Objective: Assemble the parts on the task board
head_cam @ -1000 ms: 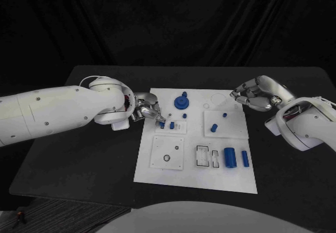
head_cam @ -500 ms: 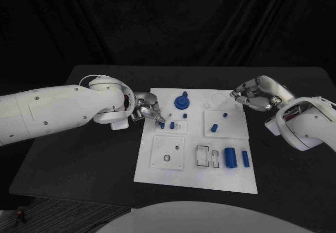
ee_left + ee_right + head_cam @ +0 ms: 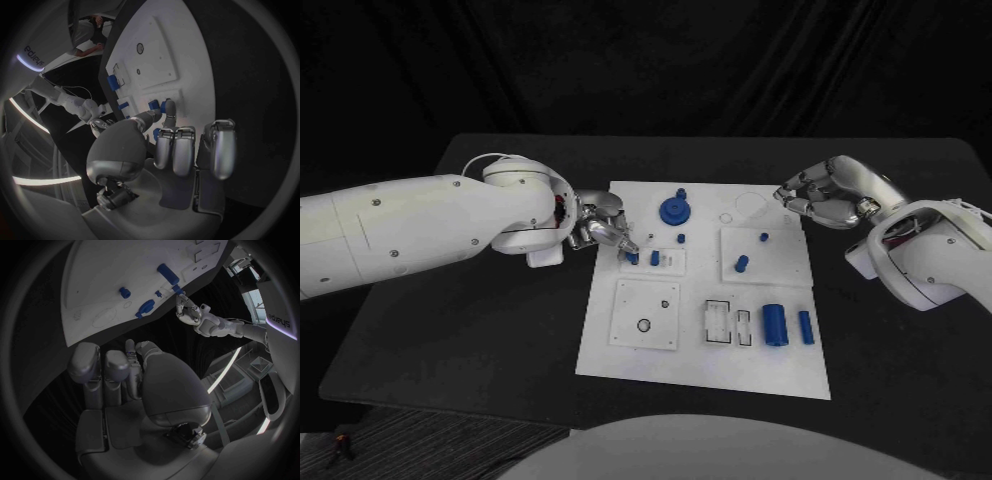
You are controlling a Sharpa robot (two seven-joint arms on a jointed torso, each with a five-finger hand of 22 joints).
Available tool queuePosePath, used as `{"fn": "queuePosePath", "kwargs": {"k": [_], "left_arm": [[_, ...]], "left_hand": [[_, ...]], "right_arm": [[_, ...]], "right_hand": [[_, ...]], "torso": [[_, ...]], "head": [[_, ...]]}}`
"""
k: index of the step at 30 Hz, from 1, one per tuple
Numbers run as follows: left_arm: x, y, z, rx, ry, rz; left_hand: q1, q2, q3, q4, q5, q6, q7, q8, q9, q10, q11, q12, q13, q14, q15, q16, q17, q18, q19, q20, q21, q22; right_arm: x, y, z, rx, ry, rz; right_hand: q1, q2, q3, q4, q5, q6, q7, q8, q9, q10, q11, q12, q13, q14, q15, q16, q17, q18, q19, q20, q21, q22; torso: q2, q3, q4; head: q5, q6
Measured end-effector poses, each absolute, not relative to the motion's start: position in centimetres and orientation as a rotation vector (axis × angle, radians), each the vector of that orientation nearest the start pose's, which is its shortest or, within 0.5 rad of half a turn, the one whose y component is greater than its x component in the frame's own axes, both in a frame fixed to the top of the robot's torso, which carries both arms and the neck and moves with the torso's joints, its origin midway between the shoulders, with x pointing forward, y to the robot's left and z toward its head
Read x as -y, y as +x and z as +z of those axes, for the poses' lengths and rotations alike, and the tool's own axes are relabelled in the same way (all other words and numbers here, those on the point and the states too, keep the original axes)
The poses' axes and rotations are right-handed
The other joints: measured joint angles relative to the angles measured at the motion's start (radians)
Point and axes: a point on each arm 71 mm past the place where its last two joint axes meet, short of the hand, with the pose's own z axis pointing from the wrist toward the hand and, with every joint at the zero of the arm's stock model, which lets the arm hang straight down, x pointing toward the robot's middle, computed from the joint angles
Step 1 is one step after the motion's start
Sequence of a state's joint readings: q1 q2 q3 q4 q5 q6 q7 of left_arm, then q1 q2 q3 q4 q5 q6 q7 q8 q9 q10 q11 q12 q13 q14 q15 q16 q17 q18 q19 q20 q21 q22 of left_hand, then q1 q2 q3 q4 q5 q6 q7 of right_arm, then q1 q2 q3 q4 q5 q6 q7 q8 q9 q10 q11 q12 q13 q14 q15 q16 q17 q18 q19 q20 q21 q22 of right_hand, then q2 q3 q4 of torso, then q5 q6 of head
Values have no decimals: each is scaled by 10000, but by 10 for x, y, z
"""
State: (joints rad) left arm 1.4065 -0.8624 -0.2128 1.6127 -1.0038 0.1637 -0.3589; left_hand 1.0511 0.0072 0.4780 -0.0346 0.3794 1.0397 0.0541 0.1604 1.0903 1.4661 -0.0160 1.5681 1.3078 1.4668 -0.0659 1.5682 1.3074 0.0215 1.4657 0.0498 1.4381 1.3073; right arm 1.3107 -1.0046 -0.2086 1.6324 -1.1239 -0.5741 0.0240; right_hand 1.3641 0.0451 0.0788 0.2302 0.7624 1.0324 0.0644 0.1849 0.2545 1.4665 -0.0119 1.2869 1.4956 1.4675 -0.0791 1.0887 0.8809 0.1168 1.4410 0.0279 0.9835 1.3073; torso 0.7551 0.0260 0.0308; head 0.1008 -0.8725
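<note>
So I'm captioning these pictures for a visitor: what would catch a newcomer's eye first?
The white rectangular task board in the middle of the black table, dotted with small blue plastic parts. Then the silver left robot hand at the board's left edge, fingertip on a small blue peg. The silver right robot hand is off the board's far right corner, fingers curled.

Task board (image 3: pixel 700 370): white rectangular plate, flat on table. On it: round blue gear-like part (image 3: pixel 675 211) near far edge; two blue cylinders (image 3: pixel 789 325) lying side by side toward near right corner; small blue pegs (image 3: pixel 643 258) standing in small left-side plate.
</note>
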Motion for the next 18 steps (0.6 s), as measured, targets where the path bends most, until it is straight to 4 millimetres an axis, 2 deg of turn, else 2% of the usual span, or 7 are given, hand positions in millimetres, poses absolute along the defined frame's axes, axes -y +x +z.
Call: {"fn": "queuePosePath", "kwargs": {"k": [18], "left_arm": [[-190, 468, -185, -22997, 628, -5635]], "left_hand": [[-42, 40, 27, 27, -4, 2, 36, 0, -13, 0, 0, 0, 0, 0, 0, 0, 0, 0, 0, 0, 0, 0]], "right_arm": [[255, 461, -173, -15385, 1472, 7558]], "right_hand": [[-6, -6, 28, 28, -1, 35, 35, 0, 3, -16, 16, 25, 0, -3, 7, -46, -14, -1, 0, 0, -40, 8]], "torso": [[-7, 1, -12]], "head": [[12, 0]]}}
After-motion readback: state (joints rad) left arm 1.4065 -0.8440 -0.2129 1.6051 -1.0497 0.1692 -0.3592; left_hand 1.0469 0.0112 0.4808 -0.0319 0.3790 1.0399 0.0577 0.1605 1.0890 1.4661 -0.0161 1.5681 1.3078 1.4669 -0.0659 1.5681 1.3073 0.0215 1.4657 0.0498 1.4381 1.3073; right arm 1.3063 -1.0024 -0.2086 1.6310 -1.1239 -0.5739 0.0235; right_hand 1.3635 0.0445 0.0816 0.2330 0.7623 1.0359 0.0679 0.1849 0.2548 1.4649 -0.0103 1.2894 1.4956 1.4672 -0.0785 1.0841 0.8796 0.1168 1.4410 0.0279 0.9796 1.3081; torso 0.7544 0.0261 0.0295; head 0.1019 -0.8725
